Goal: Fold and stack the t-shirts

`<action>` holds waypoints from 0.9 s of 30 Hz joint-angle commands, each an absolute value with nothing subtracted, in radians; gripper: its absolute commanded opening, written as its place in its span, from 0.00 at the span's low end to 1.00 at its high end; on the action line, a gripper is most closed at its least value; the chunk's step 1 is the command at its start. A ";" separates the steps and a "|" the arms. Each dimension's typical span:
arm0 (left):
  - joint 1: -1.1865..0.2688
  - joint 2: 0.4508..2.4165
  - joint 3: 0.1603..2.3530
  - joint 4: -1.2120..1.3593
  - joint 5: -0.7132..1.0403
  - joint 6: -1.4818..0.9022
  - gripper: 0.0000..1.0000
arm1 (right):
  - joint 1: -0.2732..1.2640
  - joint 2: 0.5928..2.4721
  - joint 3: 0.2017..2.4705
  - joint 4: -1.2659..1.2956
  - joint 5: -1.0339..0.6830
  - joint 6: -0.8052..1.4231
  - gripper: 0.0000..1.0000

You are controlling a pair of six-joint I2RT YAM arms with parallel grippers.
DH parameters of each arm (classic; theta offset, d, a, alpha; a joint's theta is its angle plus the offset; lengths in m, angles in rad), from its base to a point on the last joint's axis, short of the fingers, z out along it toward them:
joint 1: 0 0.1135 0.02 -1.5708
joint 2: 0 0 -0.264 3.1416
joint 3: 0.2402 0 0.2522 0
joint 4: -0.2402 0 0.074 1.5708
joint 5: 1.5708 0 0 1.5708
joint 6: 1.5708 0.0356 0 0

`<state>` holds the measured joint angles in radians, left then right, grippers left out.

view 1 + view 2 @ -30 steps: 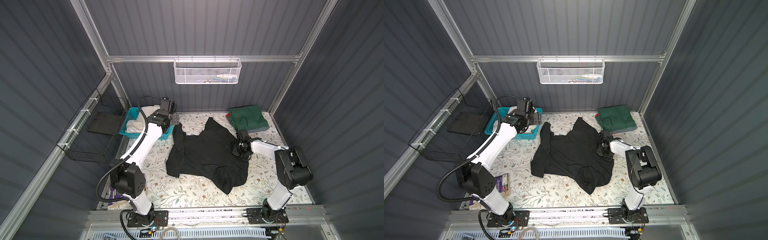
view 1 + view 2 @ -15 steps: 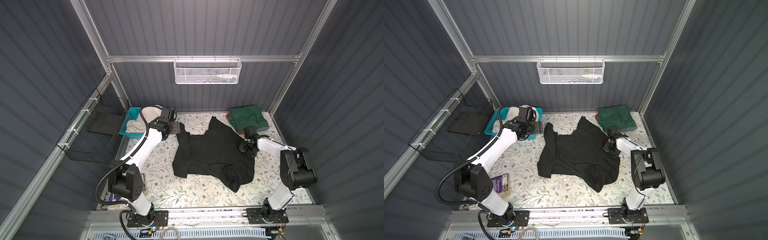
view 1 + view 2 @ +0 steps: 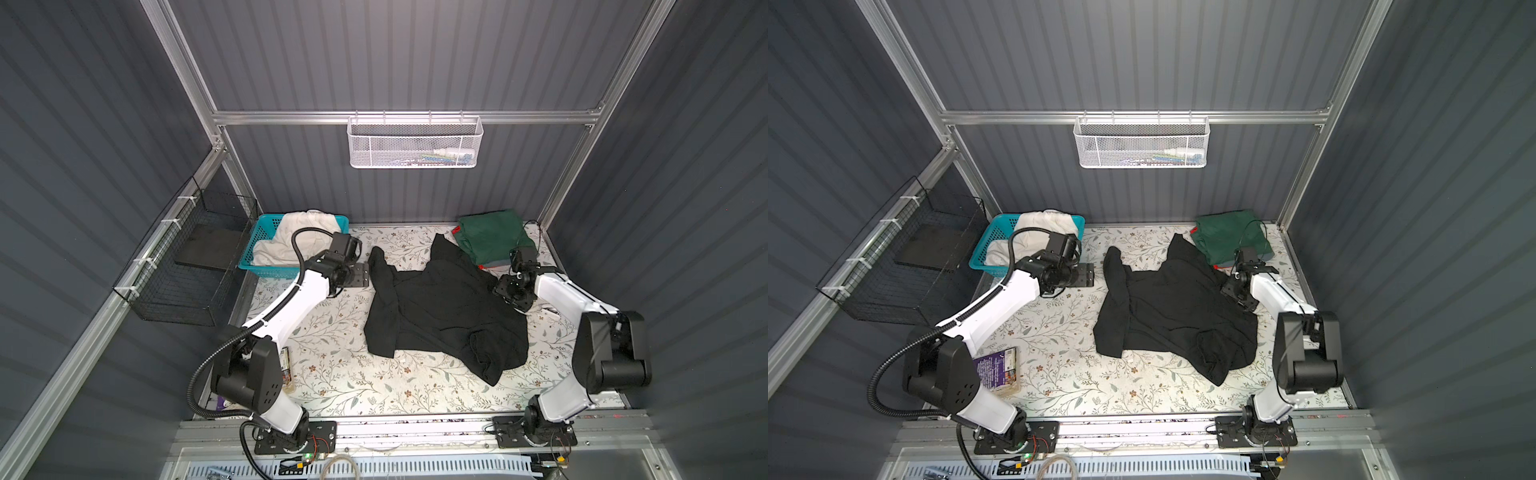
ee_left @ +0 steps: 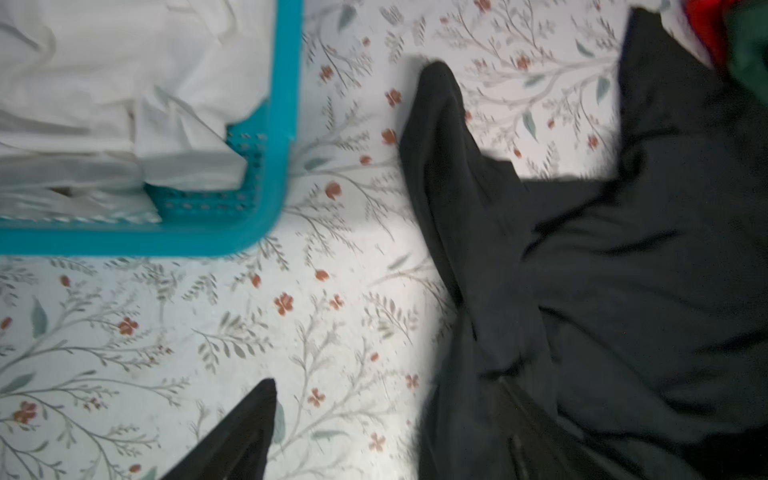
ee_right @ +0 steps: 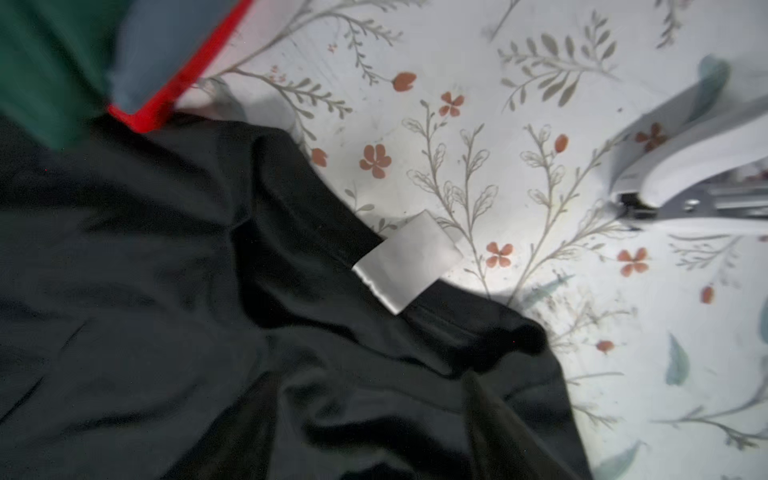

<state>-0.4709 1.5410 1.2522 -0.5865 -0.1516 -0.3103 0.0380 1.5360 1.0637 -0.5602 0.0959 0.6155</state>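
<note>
Hovering at opposite edges of the crumpled black cloth t-shirt on the floral table, the left gripper and right gripper stand wide and empty, presumably positioned to grasp it.

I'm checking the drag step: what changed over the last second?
The right tool pulled the black t-shirt rightward, then seems to have let go; it now looks open at the shirt's edge. The left tool, open, came forward from the basket toward the shirt's sleeve. The folded dark green t-shirt and the basket with the cream-white t-shirt stayed put.
</note>
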 commanded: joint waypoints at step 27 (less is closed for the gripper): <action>-0.808 1.566 0.838 -0.396 0.012 -0.476 0.55 | 0.473 1.099 0.561 -0.695 0.035 0.842 0.26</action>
